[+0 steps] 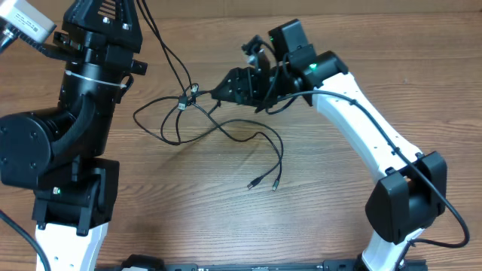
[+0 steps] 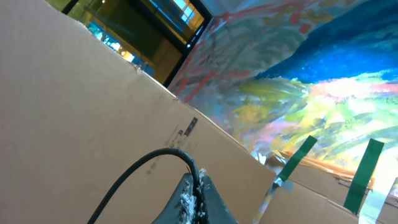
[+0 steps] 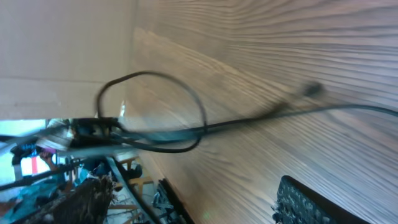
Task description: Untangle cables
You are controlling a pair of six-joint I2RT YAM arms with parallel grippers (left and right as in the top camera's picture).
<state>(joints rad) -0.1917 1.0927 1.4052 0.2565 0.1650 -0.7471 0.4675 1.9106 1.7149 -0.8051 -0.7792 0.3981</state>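
Note:
The cables (image 1: 226,132) lie as thin black strands on the wooden table, tangled in a small knot (image 1: 188,95) with a loop to its left. Two plug ends (image 1: 254,183) rest nearer the front. Two strands rise from the knot toward the top edge. In the left wrist view my left gripper (image 2: 196,190) is shut on a black cable (image 2: 143,163), lifted and facing a cardboard wall. My right gripper (image 1: 218,90) is just right of the knot. It stands open (image 3: 189,186) well above the table, with the cable loop (image 3: 155,112) ahead of its fingers and nothing between them.
The bulky left arm (image 1: 90,68) fills the table's left side. The white right arm (image 1: 369,128) reaches in from the front right. A cardboard wall (image 2: 74,112) stands at the table's back, with green tape strips (image 2: 364,174) farther off.

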